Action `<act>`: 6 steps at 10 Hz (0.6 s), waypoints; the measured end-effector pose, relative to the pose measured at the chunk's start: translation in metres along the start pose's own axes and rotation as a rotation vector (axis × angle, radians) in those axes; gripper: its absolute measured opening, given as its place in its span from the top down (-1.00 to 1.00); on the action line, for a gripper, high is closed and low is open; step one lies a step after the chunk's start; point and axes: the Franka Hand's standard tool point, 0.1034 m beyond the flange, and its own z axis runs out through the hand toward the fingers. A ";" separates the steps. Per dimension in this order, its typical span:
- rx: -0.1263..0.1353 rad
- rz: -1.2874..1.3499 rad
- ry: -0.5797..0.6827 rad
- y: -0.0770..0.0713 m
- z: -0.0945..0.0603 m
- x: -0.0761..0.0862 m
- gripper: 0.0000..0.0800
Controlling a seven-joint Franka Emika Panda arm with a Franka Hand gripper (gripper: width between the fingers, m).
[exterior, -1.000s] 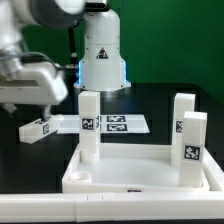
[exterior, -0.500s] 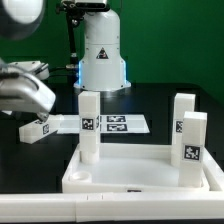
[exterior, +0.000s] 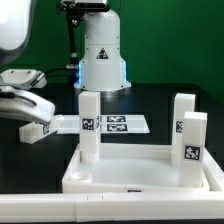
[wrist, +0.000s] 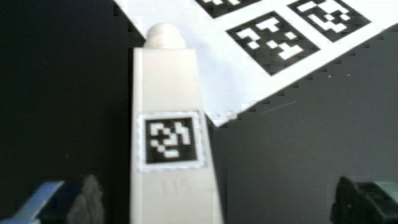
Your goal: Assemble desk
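Note:
The white desk tabletop lies at the front with three tagged legs standing in its corner sockets: one on the exterior view's left and two on its right. A fourth leg lies loose on the black table at the exterior view's left. My gripper hangs just above that loose leg. In the wrist view the leg lies lengthwise between my open fingers, nearer to one of them. My gripper is empty and touches nothing.
The marker board lies flat behind the tabletop; its corner shows in the wrist view, just past the leg's tip. The white robot base stands at the back. A white ledge runs along the front edge.
My gripper has turned, staying low over the loose leg. The tabletop and its three standing legs have not moved.

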 end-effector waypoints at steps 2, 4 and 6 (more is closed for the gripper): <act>0.018 0.073 -0.057 0.008 0.009 0.011 -0.62; 0.015 0.082 -0.064 0.008 0.017 0.013 -0.62; 0.016 0.082 -0.063 0.008 0.017 0.013 -0.30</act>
